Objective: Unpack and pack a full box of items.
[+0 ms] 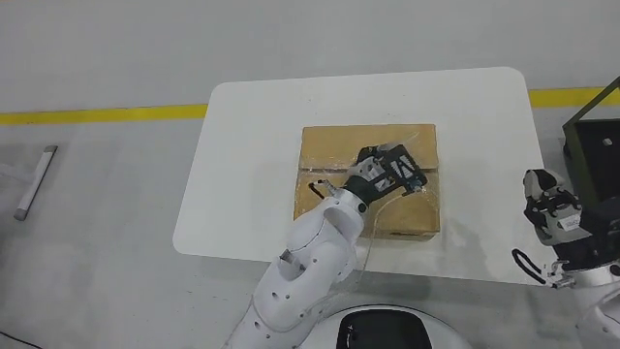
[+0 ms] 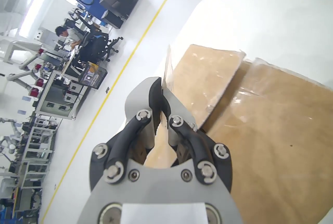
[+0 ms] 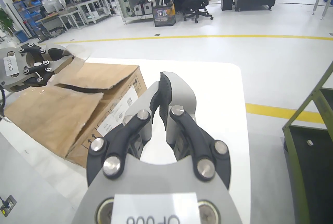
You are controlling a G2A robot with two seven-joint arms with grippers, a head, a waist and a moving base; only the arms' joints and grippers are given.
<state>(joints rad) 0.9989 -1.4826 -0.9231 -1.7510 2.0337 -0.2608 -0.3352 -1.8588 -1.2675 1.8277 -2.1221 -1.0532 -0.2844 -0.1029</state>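
My left gripper (image 1: 405, 173) (image 2: 160, 97) (image 3: 68, 55) sits above the cardboard box (image 1: 329, 150) (image 2: 273, 131) (image 3: 52, 110), over the part of its top nearer my right arm. Its fingers (image 2: 156, 95) are pressed together on a thin clear tape strip (image 2: 167, 66) that runs along the edge of one top flap (image 2: 205, 74) (image 3: 104, 74). That flap lies nearly flat over the box, with only the tape rising to my fingertips, and a dark gap shows between it and the other flap (image 3: 54, 105), which sags a little along the seam. I cannot see what is inside the box

The box stands on the white table (image 1: 252, 155) (image 2: 260, 22) (image 3: 203, 84), roughly at its middle, with one long side toward me and a labelled end wall facing my right arm

My right gripper (image 1: 541, 186) (image 3: 162, 95) is at the table's right edge, well apart from the box and touching nothing. Its ribbed pads (image 3: 164, 89) meet with nothing between them. From its wrist the box lies ahead and off to one side, with my left gripper beyond it at the raised tape

A green metal rack (image 1: 591, 145) (image 3: 307, 131) stands on the floor just past the table's right end, and a yellow line (image 1: 107, 113) crosses the floor beyond the table
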